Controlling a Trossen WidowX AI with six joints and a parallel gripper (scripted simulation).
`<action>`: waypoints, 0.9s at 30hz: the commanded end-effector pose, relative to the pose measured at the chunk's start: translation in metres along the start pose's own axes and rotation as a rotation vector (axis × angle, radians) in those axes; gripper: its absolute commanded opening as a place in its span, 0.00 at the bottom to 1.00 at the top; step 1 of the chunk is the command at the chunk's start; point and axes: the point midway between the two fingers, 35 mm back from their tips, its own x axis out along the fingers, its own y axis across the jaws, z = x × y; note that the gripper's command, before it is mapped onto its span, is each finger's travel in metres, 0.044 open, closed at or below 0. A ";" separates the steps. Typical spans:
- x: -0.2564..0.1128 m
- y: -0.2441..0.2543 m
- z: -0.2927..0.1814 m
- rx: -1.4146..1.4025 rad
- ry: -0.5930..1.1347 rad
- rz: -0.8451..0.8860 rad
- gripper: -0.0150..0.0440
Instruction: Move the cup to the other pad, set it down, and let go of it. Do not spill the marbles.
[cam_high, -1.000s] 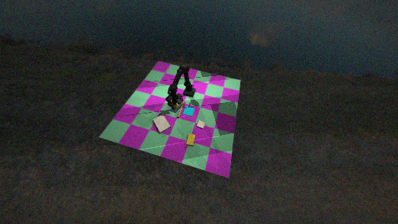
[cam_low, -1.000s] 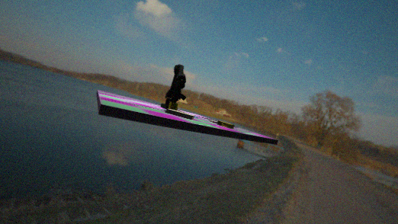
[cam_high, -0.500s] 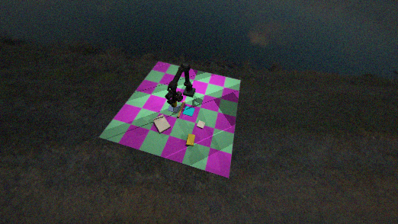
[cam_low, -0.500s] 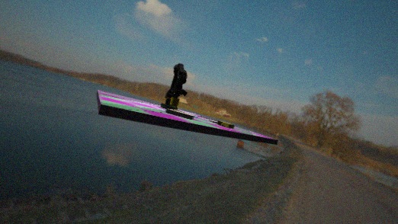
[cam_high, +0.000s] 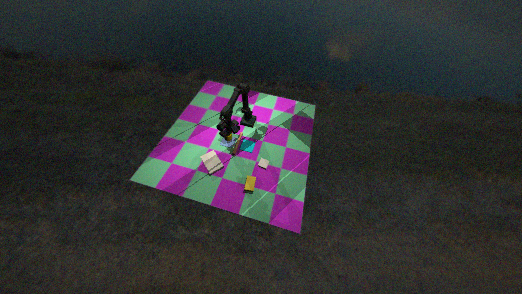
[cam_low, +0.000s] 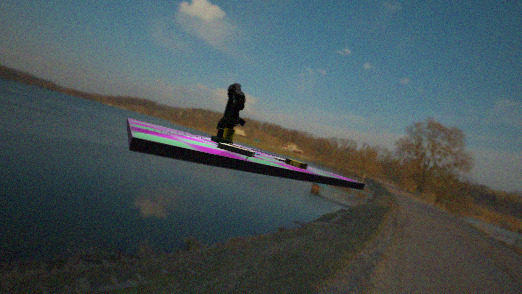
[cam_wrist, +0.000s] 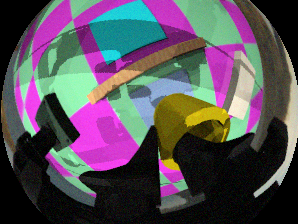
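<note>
The yellow cup is at the blue-lavender pad. Its mouth faces the camera in the wrist view, partly hidden by a finger. I cannot tell whether its base touches the pad, and I cannot make out the marbles. My gripper is shut on the cup, with one fingertip outside its wall and the other over its mouth. The cyan pad lies across a low wooden bar from the cup.
A cream block lies near the blue-lavender pad. A small pale block and a yellow block lie farther off on the checkered board. The arm's dark base stands behind the pads.
</note>
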 end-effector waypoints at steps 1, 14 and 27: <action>0.000 0.000 0.002 0.000 0.000 -0.001 0.25; 0.000 0.008 0.025 0.000 -0.001 -0.003 0.25; -0.001 0.016 0.049 0.000 -0.002 -0.003 0.25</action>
